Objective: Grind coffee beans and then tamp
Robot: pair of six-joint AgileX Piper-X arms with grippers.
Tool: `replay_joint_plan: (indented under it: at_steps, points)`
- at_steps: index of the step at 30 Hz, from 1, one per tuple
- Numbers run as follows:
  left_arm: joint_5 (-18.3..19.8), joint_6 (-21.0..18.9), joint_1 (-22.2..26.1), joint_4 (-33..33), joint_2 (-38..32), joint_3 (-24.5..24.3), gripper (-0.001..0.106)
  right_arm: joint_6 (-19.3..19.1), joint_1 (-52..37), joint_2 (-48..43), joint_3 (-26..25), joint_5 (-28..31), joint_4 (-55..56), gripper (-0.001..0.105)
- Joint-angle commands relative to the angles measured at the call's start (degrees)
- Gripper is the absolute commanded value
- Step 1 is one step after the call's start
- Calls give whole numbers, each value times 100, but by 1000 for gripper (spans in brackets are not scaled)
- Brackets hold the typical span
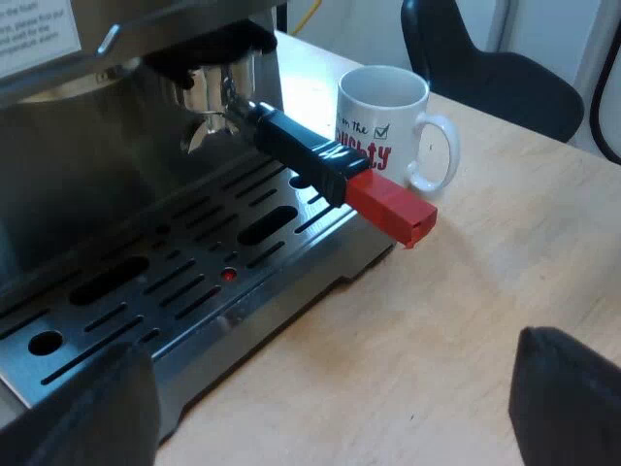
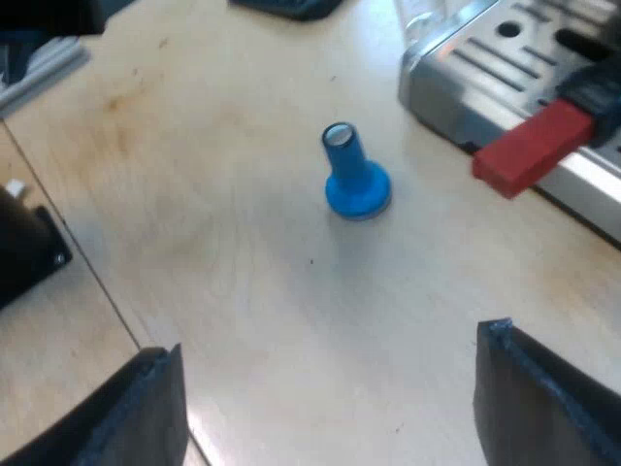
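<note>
Left pincer [image 1: 325,408] and right pincer [image 2: 335,403] spread wide (both empty).

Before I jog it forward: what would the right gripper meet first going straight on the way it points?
Most likely the blue tamper, standing upright on the table ahead of the open right gripper, with nothing between. Depth is unclear: it could touch bare table short of it.

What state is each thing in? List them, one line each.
Holder: locked into the machine's front, handle sticking out.
Mug: upright on the table, beside the machine.
Tamper: upright on its base, standing free on the table.
Left gripper: open, empty.
Right gripper: open, empty.
</note>
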Motion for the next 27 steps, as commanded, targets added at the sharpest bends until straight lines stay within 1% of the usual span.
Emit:
replay_joint_plan:
  at_steps: [1, 3, 4, 5, 6, 8, 9, 10, 11, 12, 13, 14, 16, 19, 21, 23, 26, 27]
  points:
    - [39, 22, -13, -105, -11, 41, 86, -46, 904, 372, -75, 831, -351, 63]
    - [39, 22, -13, -105, -11, 40, 86, -2, 1293, 552, -62, 1344, -493, 56]
    - [39, 22, -13, -105, -11, 40, 86, 29, 1416, 583, -55, 1503, -542, 54]
    - [39, 22, -13, -105, -11, 40, 86, 202, 1650, 706, -31, 1742, -657, 47]
    - [39, 22, -13, -105, -11, 40, 86, 366, 1832, 826, -8, 1856, -738, 40]
    - [39, 22, -13, -105, -11, 40, 86, 627, 2103, 1001, 59, 2077, -941, 30]
    - [39, 22, -13, -105, -11, 40, 86, 798, 2237, 1094, 105, 2211, -1037, 27]
    - [39, 22, -13, -105, -11, 40, 86, 1090, 2387, 1204, 162, 2442, -1131, 25]
    - [39, 22, -13, -105, -11, 40, 86, 1257, 2458, 1257, 190, 2531, -1154, 24]
    - [39, 22, -13, -105, -11, 40, 86, 1558, 2581, 1371, 244, 2822, -1221, 24]
    - [39, 22, -13, -105, -11, 40, 86, 1768, 2683, 1477, 295, 3039, -1295, 24]
    - [39, 22, -13, -105, -11, 40, 86, 1821, 2727, 1512, 312, 3129, -1340, 24]
    - [39, 22, -13, -105, -11, 40, 86, 2079, 2837, 1701, 418, 3386, -1557, 24]
    - [39, 22, -13, -105, -11, 40, 86, 2447, 2902, 1898, 612, 3506, -2090, 24]
    - [39, 22, -13, -105, -11, 40, 86, 2563, 2901, 2007, 745, 3505, -2410, 23]
    - [39, 22, -13, -105, -11, 40, 86, 2563, 2901, 2086, 851, 3565, -2715, 20]
    - [39, 22, -13, -105, -11, 40, 86, 2596, 2901, 2199, 977, 3689, -3035, 10]
    - [39, 22, -13, -105, -11, 40, 86, 2639, 2901, 2258, 1029, 3826, -3167, 3]
